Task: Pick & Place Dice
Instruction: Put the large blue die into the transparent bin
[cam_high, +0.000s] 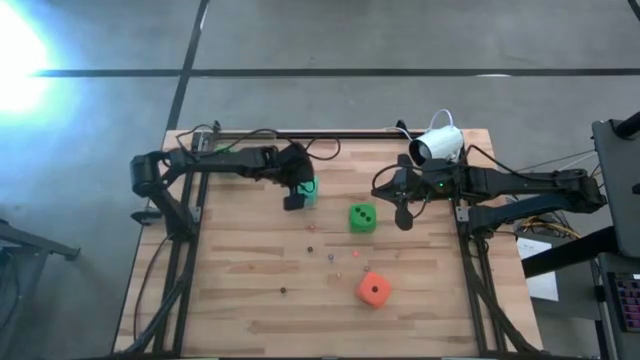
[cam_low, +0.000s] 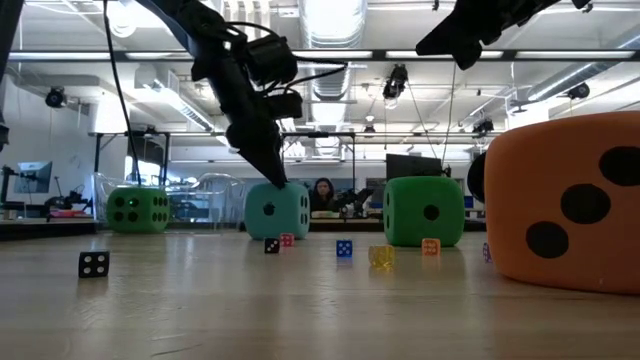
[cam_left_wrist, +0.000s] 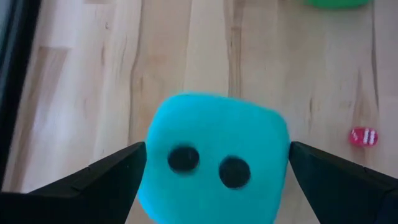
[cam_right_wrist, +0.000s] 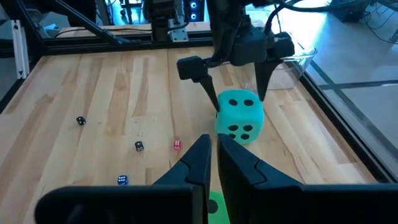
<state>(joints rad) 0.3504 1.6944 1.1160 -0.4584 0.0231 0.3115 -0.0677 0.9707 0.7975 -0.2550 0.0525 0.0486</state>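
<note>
A teal die (cam_left_wrist: 214, 158) rests on the wooden table, two dark pips facing the left wrist camera. My left gripper (cam_left_wrist: 217, 163) slants down over it, open, with one finger on either side of it; the right wrist view shows the same straddle around the teal die (cam_right_wrist: 239, 121). A green die (cam_high: 362, 218) sits mid-table, and an orange-red die (cam_high: 373, 290) lies nearer the front edge. Another green die (cam_low: 138, 210) shows at the left in the low view. My right gripper (cam_right_wrist: 214, 163) hangs shut above the table at the right, holding nothing. My left gripper comes at the teal die slanting down from the table's left, its fingertips (cam_left_wrist: 134, 163) standing close beside the die's two opposite sides (cam_left_wrist: 152, 155). Whether they touch it I cannot tell. The die sits flat on the table.
Several tiny dice (cam_low: 93, 263) lie scattered on the boards between the big ones. A white bucket lies tipped at the far edge by the right arm. Bare wood (cam_high: 250, 300) lies toward the front left.
</note>
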